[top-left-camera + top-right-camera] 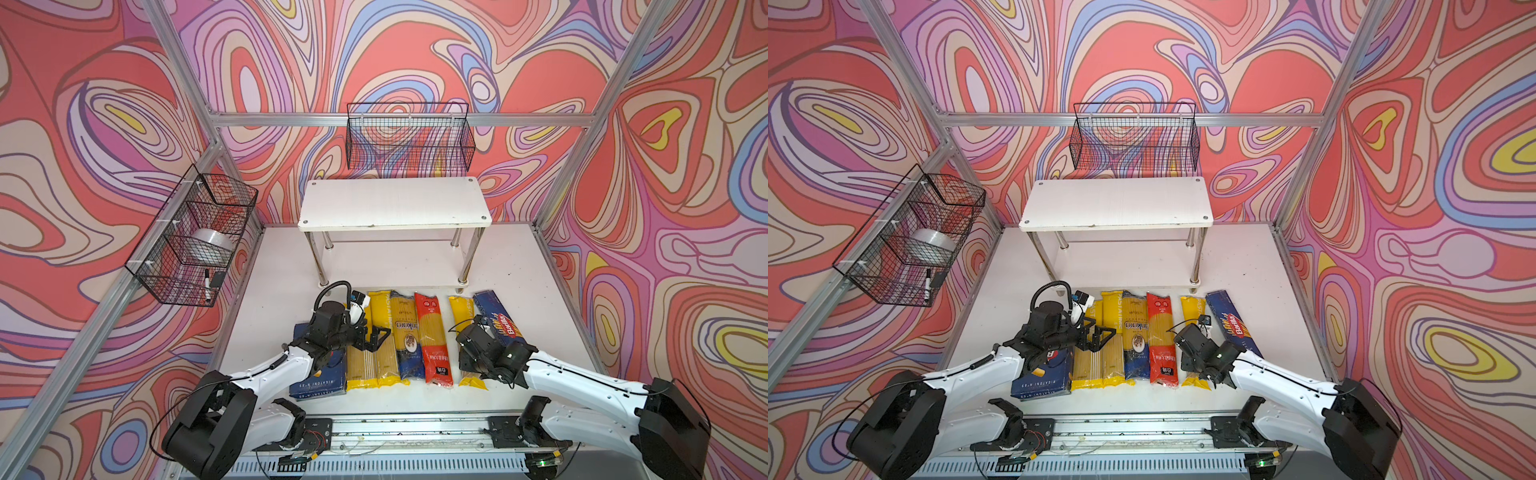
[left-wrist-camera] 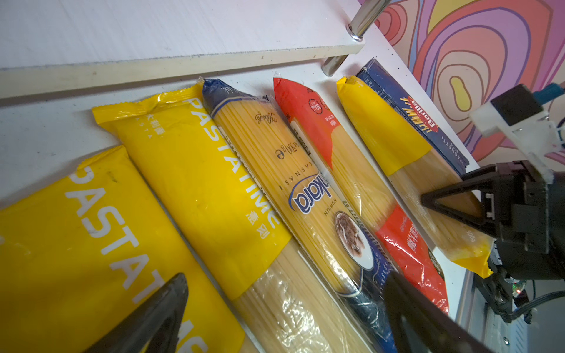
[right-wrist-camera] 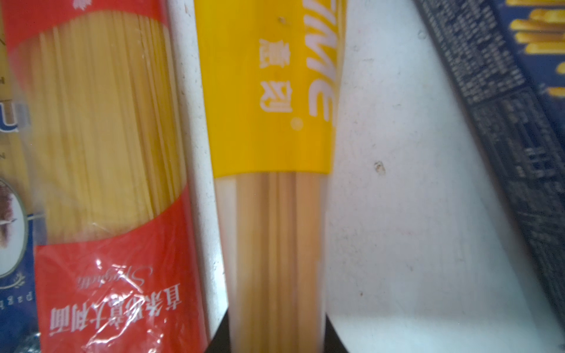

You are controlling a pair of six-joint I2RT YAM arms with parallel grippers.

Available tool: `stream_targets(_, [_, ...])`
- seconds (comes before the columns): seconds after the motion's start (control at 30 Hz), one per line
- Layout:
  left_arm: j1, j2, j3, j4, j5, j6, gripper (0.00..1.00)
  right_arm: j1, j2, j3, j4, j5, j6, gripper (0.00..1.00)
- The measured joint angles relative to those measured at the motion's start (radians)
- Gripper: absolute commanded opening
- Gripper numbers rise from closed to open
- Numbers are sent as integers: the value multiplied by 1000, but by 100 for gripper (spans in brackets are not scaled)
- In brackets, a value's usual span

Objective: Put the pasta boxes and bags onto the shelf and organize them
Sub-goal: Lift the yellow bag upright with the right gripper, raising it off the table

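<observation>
1. The yellow bag [image 3: 269, 122] I wanted lay flat on the table [image 1: 270, 291], just in front of the shelf [image 1: 395, 203].
2. It sat between the red bag [image 3: 101, 122] and the long blue box [image 1: 498, 320]. Near my fingers there was bare table on both sides of it.
3. My right gripper [image 3: 276, 336] was pinched tight on the clear part of this bag, with one finger on each side.
4. My left gripper [image 2: 284, 321] hung over the other two yellow bags [image 1: 380, 307]. Its fingers were apart and it held nothing.
5. The dark blue bag [image 1: 405, 332] and the wide blue box [image 1: 320, 382] lay in the same row.
6. Nothing was on the shelf yet, so I think this was the grab for the very first thing.
7. Next, I think the bag needed a slow, level lift. It is long and could droop or slip. Then it should go flat on a shelf board, off to one side, so the rest can fit.
</observation>
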Motion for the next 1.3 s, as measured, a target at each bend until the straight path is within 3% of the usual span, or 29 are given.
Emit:
stream_targets(0.47, [0, -58, 0, -6, -4, -1, 100, 0, -205, 26, -115, -21, -14, 2])
stream_targets(1.3, [0, -53, 0, -11, -27, 0, 100, 0, -352, 172, -353, -57, -92, 2])
